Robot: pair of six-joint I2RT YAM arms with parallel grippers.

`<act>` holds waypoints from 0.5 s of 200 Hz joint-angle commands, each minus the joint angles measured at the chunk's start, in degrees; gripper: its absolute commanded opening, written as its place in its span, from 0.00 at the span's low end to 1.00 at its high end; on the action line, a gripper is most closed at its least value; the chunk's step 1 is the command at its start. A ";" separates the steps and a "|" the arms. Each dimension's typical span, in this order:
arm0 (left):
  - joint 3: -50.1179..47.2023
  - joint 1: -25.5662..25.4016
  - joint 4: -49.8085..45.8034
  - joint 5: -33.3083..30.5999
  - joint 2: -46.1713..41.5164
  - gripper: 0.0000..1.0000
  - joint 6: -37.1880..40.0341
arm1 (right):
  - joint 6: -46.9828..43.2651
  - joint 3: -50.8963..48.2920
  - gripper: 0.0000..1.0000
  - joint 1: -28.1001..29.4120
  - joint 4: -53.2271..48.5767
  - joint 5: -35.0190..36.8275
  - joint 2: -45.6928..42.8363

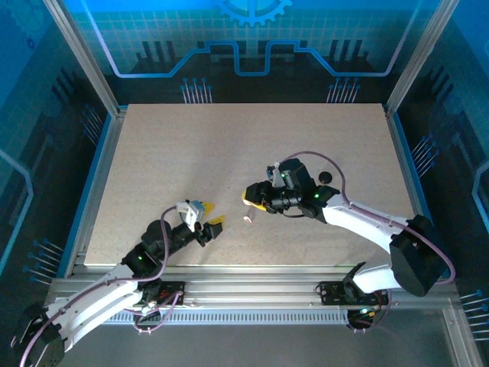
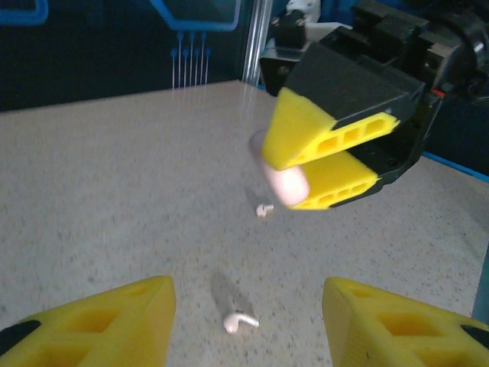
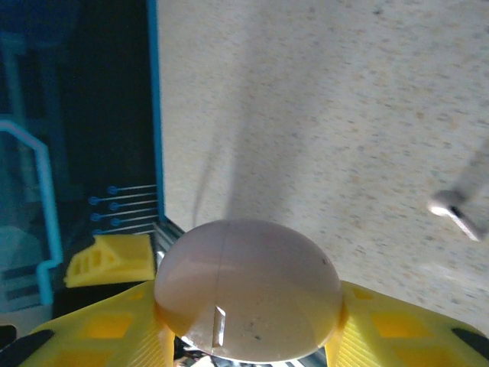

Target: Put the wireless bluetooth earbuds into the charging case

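A pale pink, pebble-shaped charging case (image 3: 248, 290) is clamped between the yellow fingers of my right gripper (image 3: 248, 325), lifted off the table; its lid seam looks closed. In the left wrist view the same case (image 2: 284, 185) hangs above a small pale earbud (image 2: 264, 209). A second pale earbud (image 2: 239, 321) lies on the table well below the spread fingers of my left gripper (image 2: 248, 310), which is open and touches nothing. From above, the left gripper (image 1: 213, 225) is at the front centre and the right gripper (image 1: 253, 200) just right of it, with one earbud (image 1: 247, 219) between them.
A small round black object (image 1: 326, 177) lies on the table behind the right arm. The speckled beige tabletop (image 1: 229, 145) is bordered by a blue rim and metal frame posts. My two grippers face each other closely.
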 commanded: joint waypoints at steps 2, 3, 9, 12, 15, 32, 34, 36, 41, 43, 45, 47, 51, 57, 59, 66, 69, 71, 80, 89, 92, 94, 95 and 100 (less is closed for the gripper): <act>-1.42 -0.77 9.29 1.18 3.06 0.53 4.87 | 5.12 1.56 0.48 2.86 6.84 2.04 -0.21; -1.38 -0.76 9.47 1.11 3.26 0.53 4.93 | 5.20 1.58 0.48 2.94 6.94 2.17 -0.22; -1.39 -0.99 10.39 0.72 4.10 0.53 5.20 | 5.76 1.44 0.48 3.49 7.80 2.92 -0.17; -1.35 -0.97 10.88 0.47 4.48 0.53 5.29 | 6.02 1.43 0.48 3.76 8.13 3.30 -0.13; -1.35 -1.10 11.55 0.16 4.88 0.53 5.38 | 6.24 1.43 0.48 4.06 8.52 3.57 -0.07; -1.59 -1.24 14.59 -1.17 6.46 0.53 5.34 | 6.77 1.78 0.48 5.21 9.43 4.96 0.01; -1.65 -1.20 14.92 -1.34 6.56 0.53 5.30 | 6.82 1.84 0.48 5.39 9.46 5.17 0.03; -1.68 -1.23 15.27 -1.51 6.67 0.53 5.22 | 6.83 1.93 0.48 5.56 9.49 5.25 0.12; -1.77 -1.24 15.87 -1.74 6.91 0.53 4.95 | 6.92 2.16 0.48 5.91 9.46 5.53 0.20; -1.83 -1.24 16.17 -1.83 6.96 0.53 4.98 | 6.91 2.28 0.48 6.08 9.53 5.72 0.28; -1.90 -1.26 16.40 -1.77 7.03 0.53 4.92 | 6.97 2.29 0.48 6.13 9.52 5.77 0.33; -1.88 -1.27 16.58 -1.77 7.05 0.53 4.82 | 6.97 2.30 0.48 6.21 9.51 5.86 0.37; -1.87 -1.24 16.80 -1.84 7.13 0.53 4.72 | 7.13 2.30 0.48 6.57 9.70 6.05 0.53; -1.87 -1.26 16.94 -2.00 7.15 0.53 4.52 | 7.24 2.24 0.48 6.95 9.82 6.19 0.83; -1.87 -1.25 16.98 -2.03 7.15 0.53 4.48 | 7.28 2.29 0.48 7.00 9.89 6.21 0.96; -1.93 -1.23 17.18 -2.04 7.15 0.53 4.22 | 7.46 3.54 0.49 7.35 10.11 6.15 1.37; -1.96 -1.26 17.27 -2.04 7.15 0.53 4.16 | 7.47 4.04 0.48 7.53 10.08 6.15 1.62; -1.96 -1.22 17.35 -2.02 7.08 0.53 4.08 | 7.54 4.19 0.48 7.63 10.15 6.17 1.72; -2.05 -1.18 17.79 -2.38 7.12 0.53 3.73 | 7.73 4.65 0.49 8.23 10.72 6.22 2.41; -2.13 -1.18 18.26 -2.80 7.09 0.53 3.33 | 7.92 5.09 0.48 8.68 11.33 6.19 2.99; -2.18 -1.18 18.38 -2.87 7.06 0.53 3.26 | 8.01 5.24 0.48 8.82 11.48 6.12 3.29; -2.15 -1.25 18.49 -2.91 7.06 0.53 3.19 | 8.00 5.28 0.49 8.94 11.64 6.10 3.39; -2.19 -1.21 18.50 -2.96 7.06 0.53 3.12 | 8.00 5.33 0.49 9.01 11.67 6.05 3.43; -2.14 -1.23 18.66 -3.18 7.06 0.53 2.98 | 8.01 5.56 0.48 9.16 11.88 5.98 3.77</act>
